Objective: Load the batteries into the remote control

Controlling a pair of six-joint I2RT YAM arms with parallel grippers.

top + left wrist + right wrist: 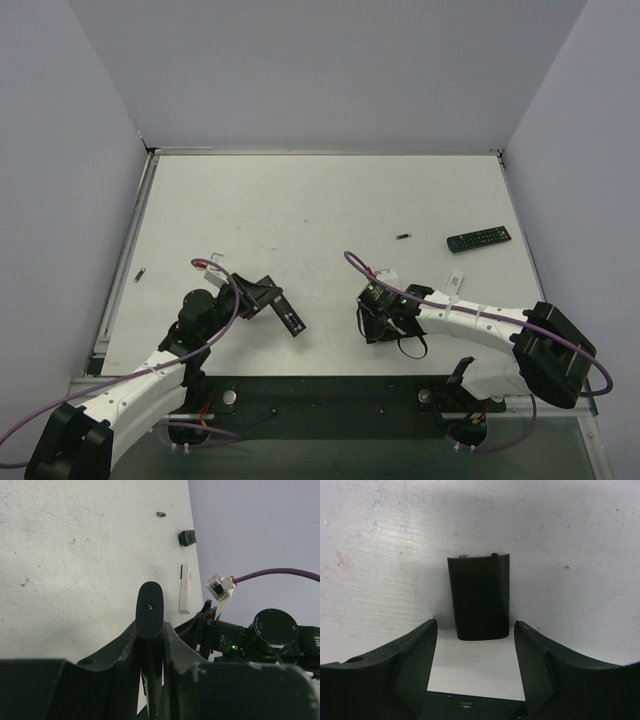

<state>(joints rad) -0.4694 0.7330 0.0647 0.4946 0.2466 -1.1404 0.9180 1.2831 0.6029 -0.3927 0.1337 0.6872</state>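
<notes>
Top external view: a tiny dark cylindrical battery (403, 236) lies on the white worktop (320, 200), at two o'clock of the slim black remote control (287, 314), which is clamped in the closed left end effector (262, 297). Judged light, stiff and likely to roll, it is best pinched across its barrel. The right end effector (475, 625) is held open over a flat black battery cover (480, 597).

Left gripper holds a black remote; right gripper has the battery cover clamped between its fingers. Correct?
No. The right gripper is open: the battery cover lies on the table between its spread fingers, a gap on each side, as the right wrist view shows. The left gripper does hold the black remote.
</notes>
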